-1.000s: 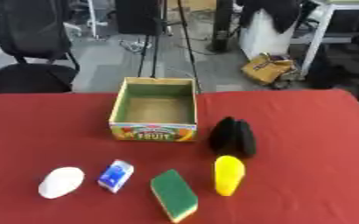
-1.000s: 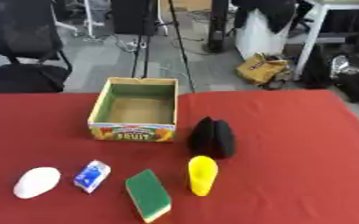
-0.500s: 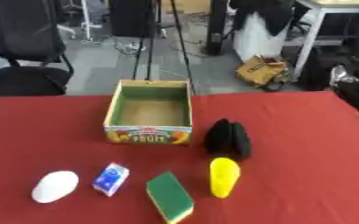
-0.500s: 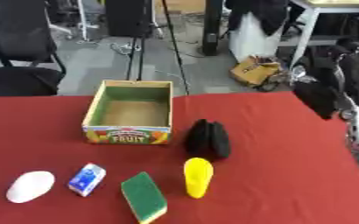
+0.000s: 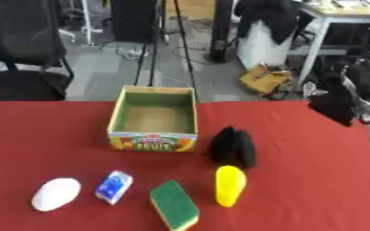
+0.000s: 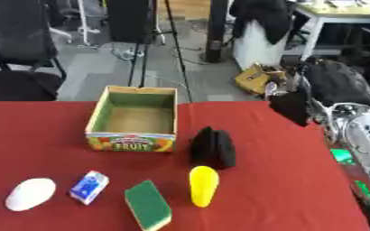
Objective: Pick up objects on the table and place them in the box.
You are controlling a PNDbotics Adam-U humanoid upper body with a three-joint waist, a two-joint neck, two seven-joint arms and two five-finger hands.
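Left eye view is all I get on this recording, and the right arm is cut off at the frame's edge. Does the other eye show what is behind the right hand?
Observer: Yes. In the right eye view the right hand hangs over the table's far right corner, and silver arm parts with cables show to its right and lower in the picture.
Operator: Can you follow the table's right edge there?
Observer: Yes. The edge of the red table runs all the way down towards the lower right corner, with green spots just beyond it.
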